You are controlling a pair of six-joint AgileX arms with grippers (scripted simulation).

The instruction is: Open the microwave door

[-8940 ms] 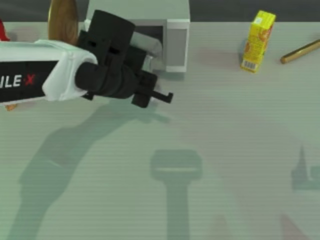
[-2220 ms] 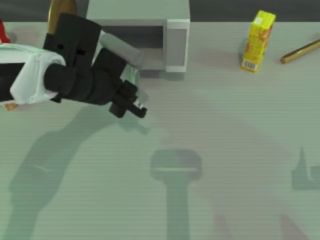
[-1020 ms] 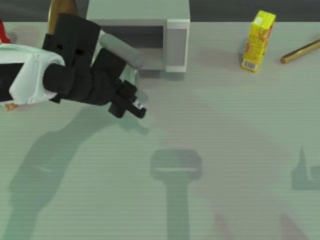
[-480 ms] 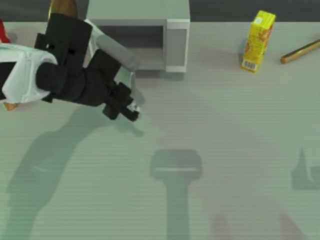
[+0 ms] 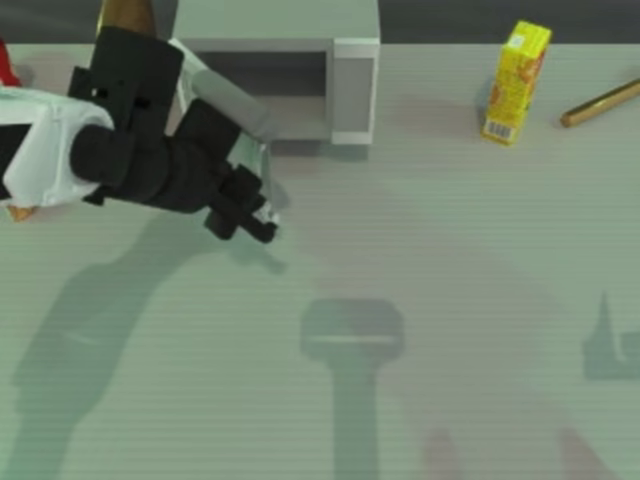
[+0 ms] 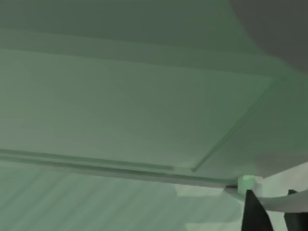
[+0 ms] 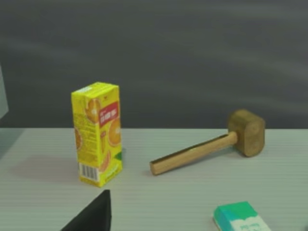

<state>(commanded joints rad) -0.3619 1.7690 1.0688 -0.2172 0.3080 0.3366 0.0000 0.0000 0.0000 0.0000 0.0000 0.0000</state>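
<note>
microwave door (image 5: 232, 110) swung open, left gripper (image 5: 262, 215) at edge

microwave (image 5: 300, 40) at back – juice carton (image 5: 516, 82) right, mallet (image 5: 600, 102) farther right

Upright juice carton (image 5: 516, 83), wooden mallet (image 7: 211, 144), teal box (image 7: 238, 217)

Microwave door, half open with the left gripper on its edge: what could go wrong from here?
1. The left gripper holds the white-framed microwave door only by its free edge; the small handle tab sits at the fingertips, so it may slip off mid-swing.
2. A pull off the hinge arc could drag the light grey-white microwave across the table.
3. The door's swing path runs toward the left arm's own black wrist, risking a jam.
</note>
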